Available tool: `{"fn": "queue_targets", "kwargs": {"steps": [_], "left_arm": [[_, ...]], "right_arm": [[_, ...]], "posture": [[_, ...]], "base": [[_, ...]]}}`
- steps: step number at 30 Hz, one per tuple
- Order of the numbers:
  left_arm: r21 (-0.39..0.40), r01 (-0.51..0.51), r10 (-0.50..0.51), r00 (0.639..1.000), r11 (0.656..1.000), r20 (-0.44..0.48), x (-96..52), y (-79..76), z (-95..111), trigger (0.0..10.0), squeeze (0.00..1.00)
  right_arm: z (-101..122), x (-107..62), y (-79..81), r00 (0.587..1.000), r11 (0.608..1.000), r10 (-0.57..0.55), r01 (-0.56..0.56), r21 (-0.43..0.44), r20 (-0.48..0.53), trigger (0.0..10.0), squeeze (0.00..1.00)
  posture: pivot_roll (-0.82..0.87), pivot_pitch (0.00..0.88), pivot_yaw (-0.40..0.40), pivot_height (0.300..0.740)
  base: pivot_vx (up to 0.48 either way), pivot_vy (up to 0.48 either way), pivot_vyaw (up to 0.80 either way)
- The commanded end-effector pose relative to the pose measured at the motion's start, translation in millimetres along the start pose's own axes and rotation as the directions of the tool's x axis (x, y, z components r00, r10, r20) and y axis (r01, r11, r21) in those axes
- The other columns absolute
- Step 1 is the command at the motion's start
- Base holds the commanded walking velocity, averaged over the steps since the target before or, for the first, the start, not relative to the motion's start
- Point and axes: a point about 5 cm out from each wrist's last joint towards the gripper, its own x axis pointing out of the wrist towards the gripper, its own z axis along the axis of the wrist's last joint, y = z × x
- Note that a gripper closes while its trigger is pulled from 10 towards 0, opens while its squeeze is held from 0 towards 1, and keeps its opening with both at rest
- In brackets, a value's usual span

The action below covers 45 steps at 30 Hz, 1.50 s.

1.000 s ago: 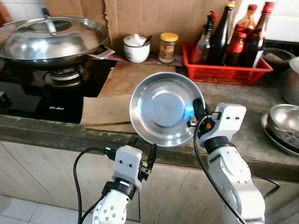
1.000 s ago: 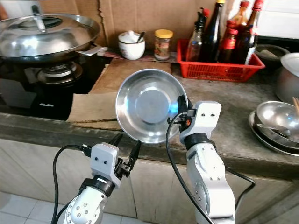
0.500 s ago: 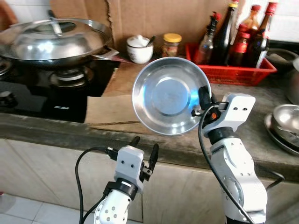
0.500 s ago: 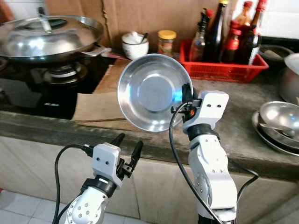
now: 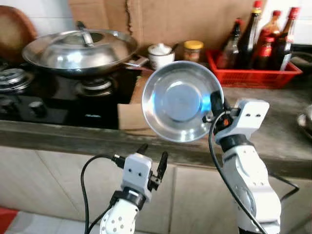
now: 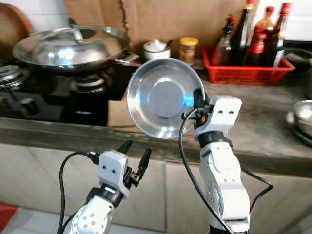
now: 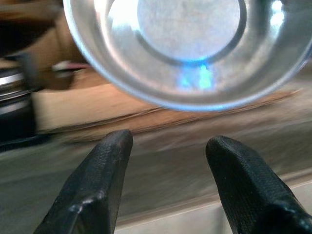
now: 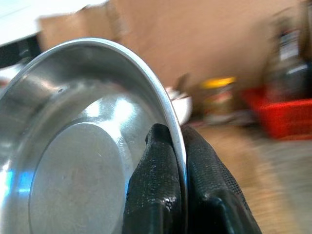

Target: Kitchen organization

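A steel bowl point(image 5: 181, 105) is held up on edge above the counter's front edge, its hollow facing me. My right gripper point(image 5: 216, 103) is shut on the bowl's right rim; in the right wrist view its fingers point(image 8: 161, 180) pinch the rim point(image 8: 171, 117). My left gripper point(image 5: 152, 155) hangs lower, below the counter edge and under the bowl, open with nothing between its fingers point(image 7: 102, 175). The bowl's inside point(image 7: 190, 53) shows above it in the left wrist view.
A lidded wok point(image 5: 80, 48) sits on the black gas hob point(image 5: 58, 92) at the left. Cardboard point(image 5: 129, 109) lies on the counter. At the back stand a white sugar pot point(image 5: 161, 53), a jar point(image 5: 193, 50) and a red basket of bottles point(image 5: 253, 66). Steel bowls point(image 6: 302, 117) sit far right.
The whole view has shifted right, so the camera turned left and more of the hob shows. The right gripper still holds the bowl up; the left gripper stays open below it.
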Motion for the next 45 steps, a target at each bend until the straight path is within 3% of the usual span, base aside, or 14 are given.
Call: {"fn": "queue_targets", "kwargs": {"steps": [1,14,45], "left_arm": [[-0.004,0.003,-0.003,1.0,1.0,0.004,0.0,-0.5,1,10.0,0.0],[-0.003,0.006,-0.006,1.0,1.0,0.004,0.8,-0.1,1,10.0,0.0],[0.023,0.031,-0.031,0.999,0.999,0.005,1.6,0.7,1,10.0,0.0]], "right_arm": [[6,-1.9,5.6,0.999,1.0,0.024,-0.024,-0.001,0.035,10.0,0.0],[-4,-12.0,1.2,1.0,1.0,-0.012,0.012,-0.025,-0.001,10.0,0.0],[-22,-36.0,-5.3,0.995,0.991,-0.08,0.074,-0.114,-0.055,10.0,0.0]], "posture": [[0.15,0.053,-0.03,0.74],[0.15,0.06,-0.021,0.74],[0.15,0.064,-0.01,0.74]], "base": [[0.0,0.442,0.0],[0.0,0.434,-0.66],[0.0,0.0,-0.8]]}}
